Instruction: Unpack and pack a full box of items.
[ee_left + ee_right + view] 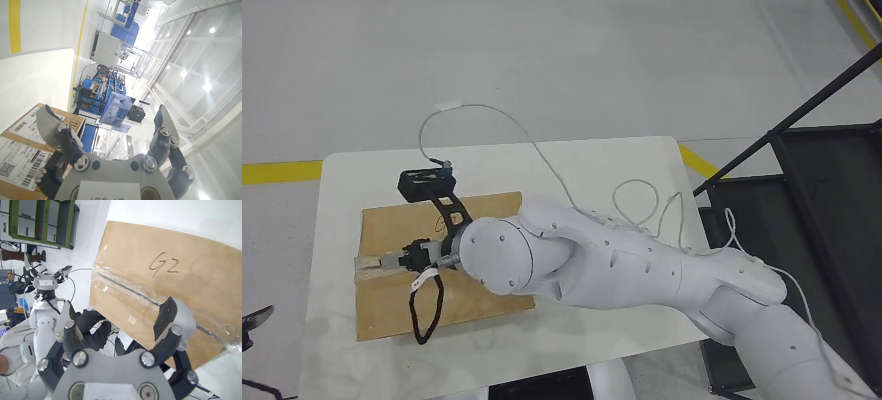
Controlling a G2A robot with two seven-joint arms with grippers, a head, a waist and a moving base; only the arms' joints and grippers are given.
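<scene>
Right arm (622, 265): thick, smooth white shell; it runs from the lower right of the top view to the centre-left and bends low over the box, wrist aimed at the left edge of the frame.
Right gripper (117, 308): fingers spread wide with nothing between them; grey metal palm plate with round bolts, black links, white-backed fingers.
Pads (165, 317): dark, rough and slightly curved.
Box (151, 256): brown cardboard, flat, rectangular and shut; it lies on the table at the centre-left of the top view and has a handwritten mark on its lid.
Tape (121, 285): clear, glossy, wrinkled strip along the lid's middle seam.
Box and right gripper: the gripper hangs just over the lid. In the right wrist view one pad sits in front of the lid by the seam and the other finger is past the box's short edge. Whether they touch cannot be told.
Left gripper (103, 111): fingers spread wide and empty, pointing about level out across the hall; the box's labelled face is just beside one finger.
Labels (19, 144): white paper stickers with barcodes on that face.
Table (622, 160): white and smooth, with rounded corners.
Cable (502, 115): thin and grey, arcing over the table's far edge in the upper middle of the top view.
</scene>
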